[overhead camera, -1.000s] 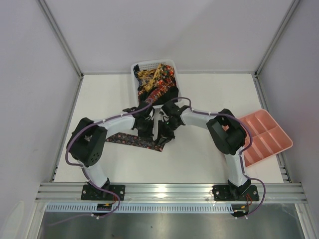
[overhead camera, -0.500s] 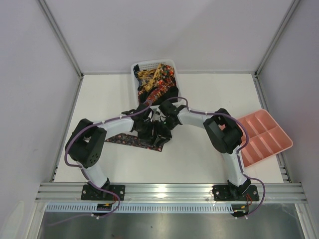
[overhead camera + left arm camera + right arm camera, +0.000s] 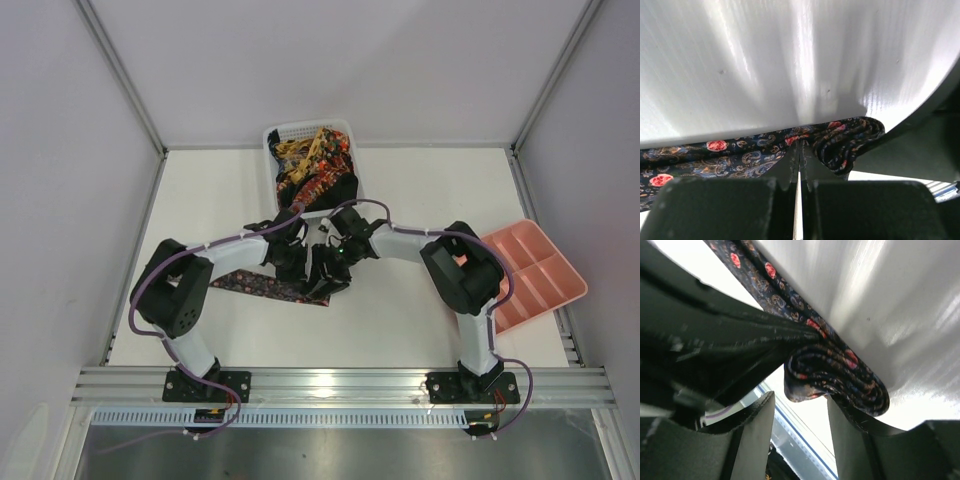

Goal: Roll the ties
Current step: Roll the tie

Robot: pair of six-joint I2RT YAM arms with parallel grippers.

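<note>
One dark patterned tie (image 3: 252, 284) lies flat on the table, and its right end is wound into a small roll (image 3: 840, 377). My left gripper (image 3: 296, 266) is shut, its tips (image 3: 800, 149) pressing on the tie just left of the roll (image 3: 850, 140). My right gripper (image 3: 326, 274) is open, and the roll sits between its fingers (image 3: 850, 435), touching the right one. The gripper midpoint in the right wrist view (image 3: 800, 412) is just below the roll. More ties (image 3: 312, 165) are heaped in the white basket.
The white mesh basket (image 3: 268, 150) stands at the back middle, just behind both grippers. A pink compartment tray (image 3: 510, 232) lies at the right edge of the table. The two grippers are close together, nearly touching.
My right gripper has moved a little right and nearer. The left gripper has barely moved.
</note>
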